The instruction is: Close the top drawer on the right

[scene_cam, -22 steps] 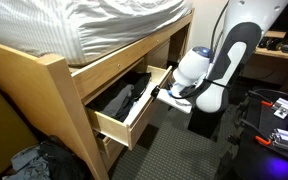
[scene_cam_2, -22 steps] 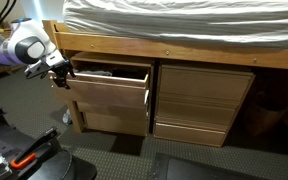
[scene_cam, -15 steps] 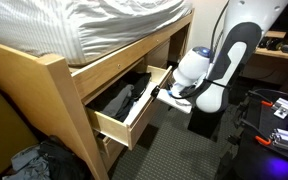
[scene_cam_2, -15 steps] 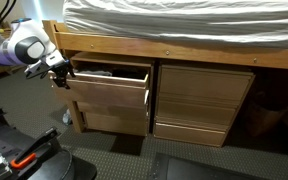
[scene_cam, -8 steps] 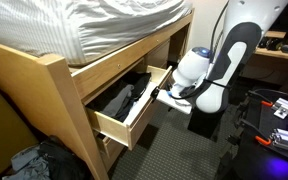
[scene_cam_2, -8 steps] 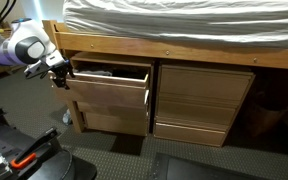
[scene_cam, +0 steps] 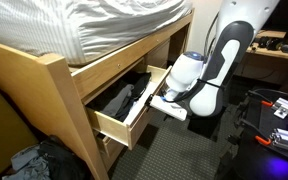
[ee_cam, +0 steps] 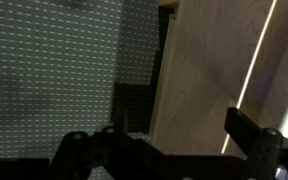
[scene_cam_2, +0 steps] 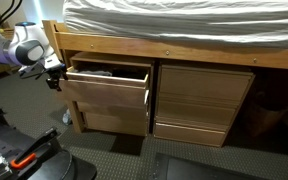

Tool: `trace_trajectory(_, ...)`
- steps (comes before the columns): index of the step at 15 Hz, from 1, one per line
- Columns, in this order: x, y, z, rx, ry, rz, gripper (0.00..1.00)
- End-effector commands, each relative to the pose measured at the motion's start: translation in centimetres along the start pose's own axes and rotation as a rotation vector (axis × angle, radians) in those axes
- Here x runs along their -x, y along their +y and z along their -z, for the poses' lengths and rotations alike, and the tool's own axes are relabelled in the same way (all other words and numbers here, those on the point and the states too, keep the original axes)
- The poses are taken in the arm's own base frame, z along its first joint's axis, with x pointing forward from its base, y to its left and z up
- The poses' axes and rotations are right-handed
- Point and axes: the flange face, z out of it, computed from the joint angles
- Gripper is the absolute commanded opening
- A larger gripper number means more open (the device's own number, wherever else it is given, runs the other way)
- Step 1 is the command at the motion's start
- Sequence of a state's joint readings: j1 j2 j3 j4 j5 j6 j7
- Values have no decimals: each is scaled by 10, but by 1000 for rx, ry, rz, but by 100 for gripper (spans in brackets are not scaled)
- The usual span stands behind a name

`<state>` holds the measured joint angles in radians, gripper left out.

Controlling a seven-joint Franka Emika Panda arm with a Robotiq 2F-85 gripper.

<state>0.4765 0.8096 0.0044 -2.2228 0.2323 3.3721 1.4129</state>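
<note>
Your pincer [scene_cam_2: 54, 76] is released: the wrist view shows its fingers [ee_cam: 79, 150] spread apart, grasping nothing. Dark ribbed carpet [scene_cam_2: 114, 160] covers the floor. Above it stands a bed with striped bedding [scene_cam_2: 184, 20] on a pale wooden frame [scene_cam_2: 164, 50]. The top drawer [scene_cam_2: 109, 92] is pulled out, directly right of the pincer in an exterior view, its front corner just beside the fingertips. You cannot tell whether they touch. Closed drawers [scene_cam_2: 204, 100] lie further right.
</note>
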Motion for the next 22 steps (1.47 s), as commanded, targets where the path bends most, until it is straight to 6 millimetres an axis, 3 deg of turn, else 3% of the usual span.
trace_trajectory(1, -1, 1, 0, 1, -1, 1, 100)
trace_trajectory(5, -12, 12, -8, -140, 161, -16, 100)
trace_trajectory(6, -4, -29, 3, -167, 171, -33, 100)
trace_trajectory(13, 16, -45, 11, -246, 252, -149, 100)
trace_trajectory(15, 18, -41, 12, -248, 253, -190, 100)
trace_trajectory(19, 21, -43, 13, -242, 241, -172, 100)
trace_trajectory(21, 25, -49, 25, -266, 264, -117, 100)
trace_trajectory(22, 27, -50, 19, -264, 281, -94, 100)
